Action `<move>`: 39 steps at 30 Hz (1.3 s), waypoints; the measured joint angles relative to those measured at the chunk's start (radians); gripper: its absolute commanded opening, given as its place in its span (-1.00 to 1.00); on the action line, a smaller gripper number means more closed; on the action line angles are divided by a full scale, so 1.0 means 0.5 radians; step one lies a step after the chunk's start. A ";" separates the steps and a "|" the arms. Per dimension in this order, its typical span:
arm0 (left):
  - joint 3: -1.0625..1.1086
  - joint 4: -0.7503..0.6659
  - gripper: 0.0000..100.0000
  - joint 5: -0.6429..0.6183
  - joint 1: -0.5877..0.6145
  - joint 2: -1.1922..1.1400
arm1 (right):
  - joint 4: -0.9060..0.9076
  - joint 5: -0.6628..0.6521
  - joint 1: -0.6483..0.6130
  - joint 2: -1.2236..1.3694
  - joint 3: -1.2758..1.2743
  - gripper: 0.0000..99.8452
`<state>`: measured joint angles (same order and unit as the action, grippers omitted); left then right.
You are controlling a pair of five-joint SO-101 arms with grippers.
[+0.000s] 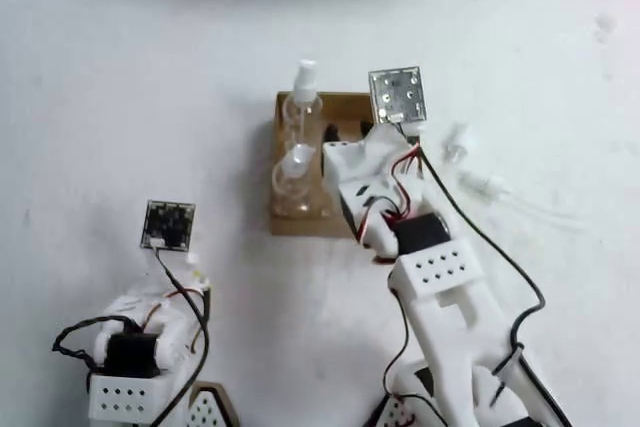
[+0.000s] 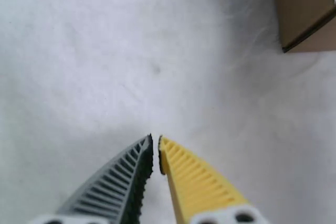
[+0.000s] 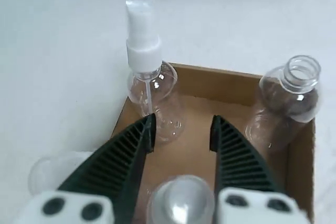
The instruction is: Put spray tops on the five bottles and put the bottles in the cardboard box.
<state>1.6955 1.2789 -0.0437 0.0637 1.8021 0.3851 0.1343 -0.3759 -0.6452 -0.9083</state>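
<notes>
The cardboard box (image 1: 300, 222) sits mid-table. At its far left corner stands a clear bottle with a white spray top (image 3: 147, 85) (image 1: 303, 97). A second topped bottle (image 1: 298, 167) stands nearer along the same wall. An uncapped clear bottle (image 3: 290, 103) stands at the box's (image 3: 210, 80) far right corner. My right gripper (image 3: 182, 132) hangs open over the box, with another clear bottle (image 3: 181, 203) below, between its black fingers. My left gripper (image 2: 156, 148) is shut and empty over bare table, well short of the box corner (image 2: 307, 9).
Two loose white spray tops (image 1: 457, 142) (image 1: 487, 185) with thin tubes lie on the table right of the box. The right arm (image 1: 370, 172) covers the box's right half. The left arm (image 1: 140, 337) sits folded at the near left.
</notes>
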 measured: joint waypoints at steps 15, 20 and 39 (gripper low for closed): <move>0.000 0.000 -0.95 0.000 0.000 0.000 | 0.657 0.015 0.396 -0.353 0.583 -0.58; 0.000 0.000 -0.95 0.000 0.000 0.000 | 1.025 0.018 0.690 -0.120 0.994 -0.58; 0.000 0.000 -0.95 0.000 0.000 0.000 | 1.350 -0.064 1.142 1.722 2.191 -0.58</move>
<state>1.6955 1.2789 -0.0437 0.0637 1.8021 1.0602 0.1020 0.1949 0.2156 0.1872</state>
